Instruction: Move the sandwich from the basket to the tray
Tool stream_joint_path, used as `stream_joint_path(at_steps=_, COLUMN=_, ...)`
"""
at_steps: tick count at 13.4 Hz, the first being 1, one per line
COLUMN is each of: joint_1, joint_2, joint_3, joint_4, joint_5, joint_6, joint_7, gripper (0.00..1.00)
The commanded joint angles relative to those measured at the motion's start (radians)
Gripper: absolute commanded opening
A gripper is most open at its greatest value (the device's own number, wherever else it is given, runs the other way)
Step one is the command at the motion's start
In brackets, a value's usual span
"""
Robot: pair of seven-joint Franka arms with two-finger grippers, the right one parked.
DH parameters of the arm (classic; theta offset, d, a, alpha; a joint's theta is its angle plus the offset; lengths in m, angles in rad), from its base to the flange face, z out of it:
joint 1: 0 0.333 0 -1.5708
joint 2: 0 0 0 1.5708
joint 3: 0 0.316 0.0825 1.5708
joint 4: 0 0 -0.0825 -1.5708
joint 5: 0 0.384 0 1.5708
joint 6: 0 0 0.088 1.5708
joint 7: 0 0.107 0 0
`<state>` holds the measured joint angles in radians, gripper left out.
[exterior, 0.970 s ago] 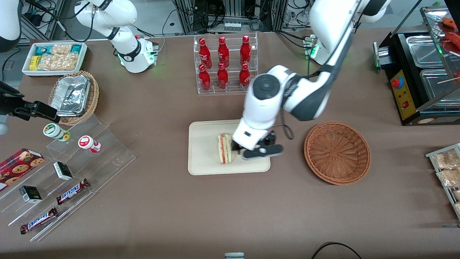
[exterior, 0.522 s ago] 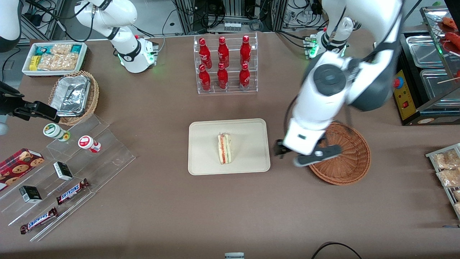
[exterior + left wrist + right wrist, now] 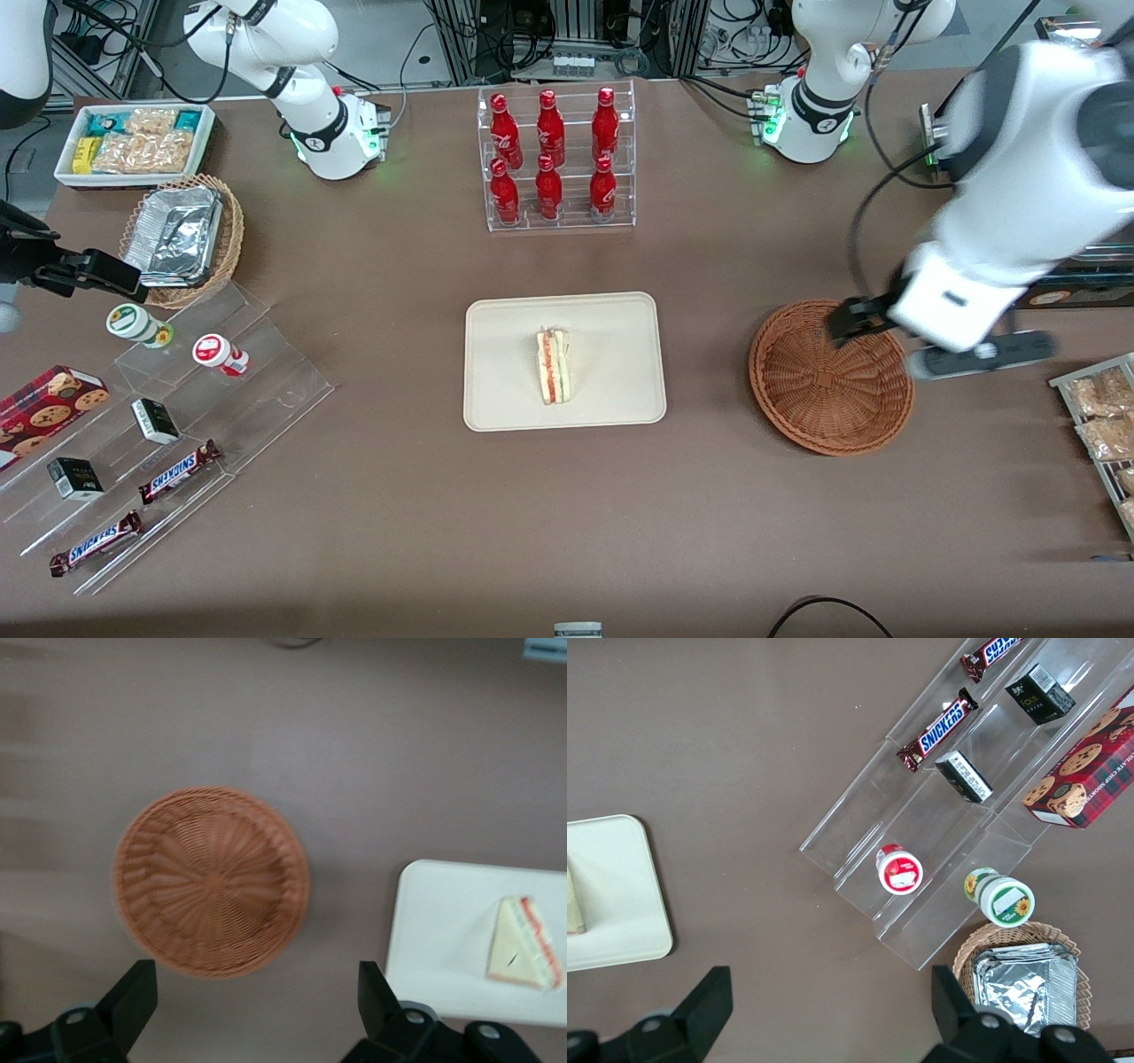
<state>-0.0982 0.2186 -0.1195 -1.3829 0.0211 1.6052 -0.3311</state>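
Above the table, at the working arm's end, the gripper (image 3: pixel 257 1001) hangs with its fingers (image 3: pixel 133 992) spread wide and nothing between them. Below it sits the round brown basket (image 3: pixel 831 377), with nothing in it. The sandwich (image 3: pixel 554 365) lies on the cream tray (image 3: pixel 496 399), well apart from the basket, its red and green edge showing.

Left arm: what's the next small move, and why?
Probably just retreat to rest. The sandwich already lies on the tray, the basket holds nothing, and the gripper hangs over the basket's edge toward the working arm's end, jaws open, carrying nothing.
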Motion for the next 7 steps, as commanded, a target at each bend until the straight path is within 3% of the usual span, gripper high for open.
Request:
stream_joint_path(at_steps=1, joint_1=0.061, joint_2=-0.070, joint_3=-0.011, joint_4=-0.041, joint_5=-0.018, joint_6=-0.053, joint_7=0.093, gripper=1.00)
stream_joint_path(at_steps=7, joint_1=0.120, joint_2=-0.231, joint_3=-0.005, joint_4=-0.235, joint_5=-0.032, joint_6=-0.041, joint_7=0.230, gripper=1.00)
